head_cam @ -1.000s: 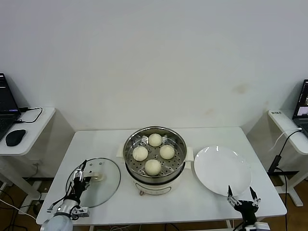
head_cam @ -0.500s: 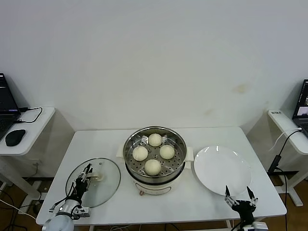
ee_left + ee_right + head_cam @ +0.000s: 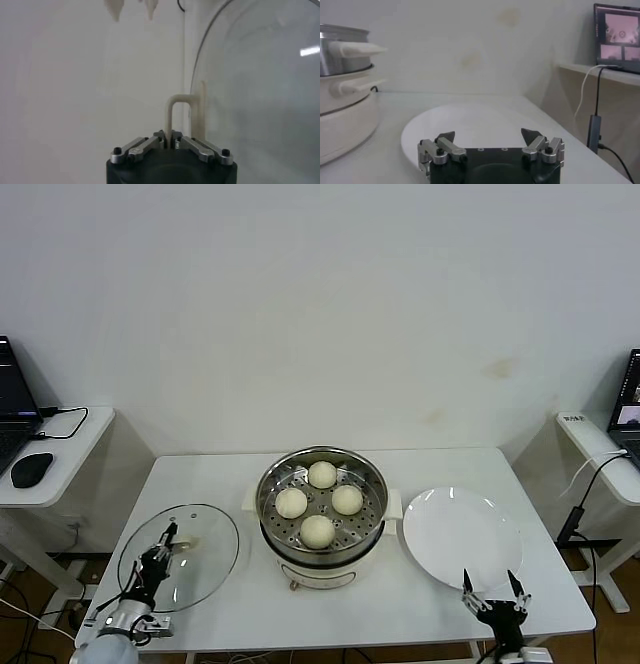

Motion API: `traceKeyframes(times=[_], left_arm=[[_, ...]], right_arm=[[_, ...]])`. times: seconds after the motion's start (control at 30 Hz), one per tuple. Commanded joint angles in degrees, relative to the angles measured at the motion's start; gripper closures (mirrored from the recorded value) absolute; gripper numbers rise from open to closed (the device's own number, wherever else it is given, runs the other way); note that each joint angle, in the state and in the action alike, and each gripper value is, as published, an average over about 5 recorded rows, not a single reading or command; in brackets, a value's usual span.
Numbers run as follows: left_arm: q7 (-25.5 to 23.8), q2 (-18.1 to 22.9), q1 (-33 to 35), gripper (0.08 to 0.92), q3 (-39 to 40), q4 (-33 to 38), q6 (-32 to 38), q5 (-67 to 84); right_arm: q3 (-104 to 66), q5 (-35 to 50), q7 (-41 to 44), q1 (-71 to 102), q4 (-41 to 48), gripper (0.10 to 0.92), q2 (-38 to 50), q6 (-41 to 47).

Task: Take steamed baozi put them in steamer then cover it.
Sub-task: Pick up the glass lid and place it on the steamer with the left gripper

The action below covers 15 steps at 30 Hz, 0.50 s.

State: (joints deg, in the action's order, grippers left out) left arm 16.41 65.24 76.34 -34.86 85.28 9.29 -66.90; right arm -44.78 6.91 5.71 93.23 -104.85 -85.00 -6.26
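Several cream-white steamed baozi (image 3: 318,530) sit inside the shiny steel steamer (image 3: 268,484), which stands uncovered on its cream pot at the table's middle. To its left is the round clear glass lid (image 3: 205,559). My left gripper (image 3: 167,536) is shut on the lid's thin cream handle (image 3: 173,106), with both jaws pressed against the handle's bar; the glass dome (image 3: 260,100) stretches beyond it. My right gripper (image 3: 490,589) hangs open and empty at the table's front right, just in front of the white plate (image 3: 460,534).
The bare white plate (image 3: 470,122) lies right of the steamer's pot (image 3: 342,120). A side table with a mouse (image 3: 30,469) and a laptop stands at the far left, and another desk with a laptop (image 3: 617,35) at the far right.
My left gripper has closed on the lid's handle, and lid and gripper have shifted to the left. My right gripper has drifted slightly left, still open.
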Motion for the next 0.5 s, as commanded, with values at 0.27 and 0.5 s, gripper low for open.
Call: traceKeyframes(times=[0.27,0.5], left_arm=[[-11.30,-8.94,10.04,0.858,-5.97,26.56,-17.44,11.30],[-14.72,-14.10,7.35,0.858,-0.26,36.02,-24.96,15.75]], right_arm=[[0.55,-1.64,0.20,2.28,-2.31,0.203,1.02,-1.06],[0.75,-5.07,0.27,2.70,-1.95,0.203,0.97,-2.94]])
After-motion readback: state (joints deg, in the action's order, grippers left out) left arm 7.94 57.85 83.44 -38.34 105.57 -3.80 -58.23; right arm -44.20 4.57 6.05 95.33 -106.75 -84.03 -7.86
